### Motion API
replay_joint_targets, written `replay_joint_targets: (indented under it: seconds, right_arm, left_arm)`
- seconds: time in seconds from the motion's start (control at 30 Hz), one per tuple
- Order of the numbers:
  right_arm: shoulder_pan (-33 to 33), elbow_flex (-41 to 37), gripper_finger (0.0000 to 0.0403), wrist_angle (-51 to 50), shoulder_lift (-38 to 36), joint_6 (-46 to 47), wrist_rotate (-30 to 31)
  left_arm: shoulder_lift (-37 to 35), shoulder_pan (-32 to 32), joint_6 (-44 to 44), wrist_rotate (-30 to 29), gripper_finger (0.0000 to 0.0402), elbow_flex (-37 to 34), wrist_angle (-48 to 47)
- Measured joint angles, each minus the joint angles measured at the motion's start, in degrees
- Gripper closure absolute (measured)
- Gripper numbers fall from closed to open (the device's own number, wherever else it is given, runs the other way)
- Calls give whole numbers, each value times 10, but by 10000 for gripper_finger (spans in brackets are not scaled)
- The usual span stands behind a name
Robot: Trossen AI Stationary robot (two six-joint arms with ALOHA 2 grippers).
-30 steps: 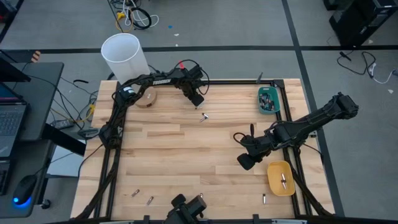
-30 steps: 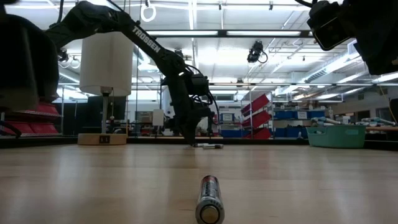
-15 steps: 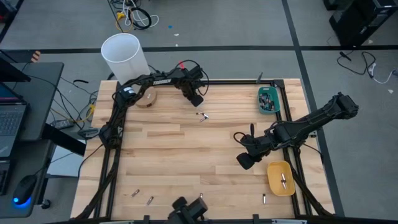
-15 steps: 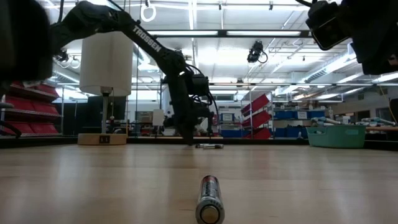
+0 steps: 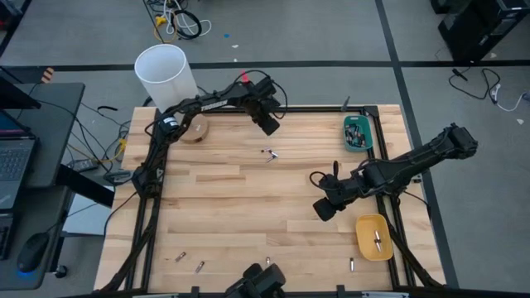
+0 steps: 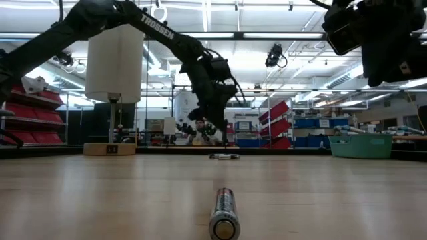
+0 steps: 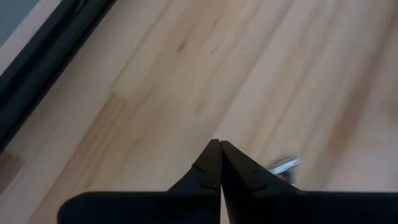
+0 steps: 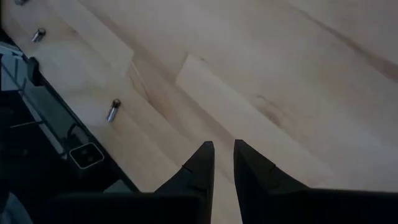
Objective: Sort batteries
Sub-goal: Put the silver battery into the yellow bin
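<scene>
Above table, left claw [image 7: 220, 163] closed, empty

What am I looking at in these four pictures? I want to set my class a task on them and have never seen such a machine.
Two dark robot arms work at a wooden table. One picture looks straight down, one looks level across the tabletop, and two come from cameras on the wrists. The left gripper hangs shut and empty above loose batteries. The right gripper hovers over bare wood, its fingers a narrow gap apart, holding nothing. More batteries lie along the near edge. A yellow tray and a teal tray hold sorted ones.
</scene>
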Motion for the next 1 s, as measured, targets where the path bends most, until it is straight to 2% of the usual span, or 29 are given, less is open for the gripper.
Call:
replay_joint_targets:
  seconds: [0.33, 0.53, 0.73, 1.0]
  right_arm:
    - [-34, 0, 355, 1, 0, 1, 0]
    - [-37, 0, 355, -1, 0, 28, 33]
    - [-37, 0, 357, -1, 0, 48, 62]
    - [-38, 0, 358, 37, 2, 63, 122]
  left_arm:
    - [-38, -2, -12, 31, 392, -2, 11]
    - [-81, -11, -16, 32, 391, -40, 47]
    - [-141, -20, -45, 34, 391, -129, 106]
    - [-260, -43, -122, 57, 390, -316, 259]
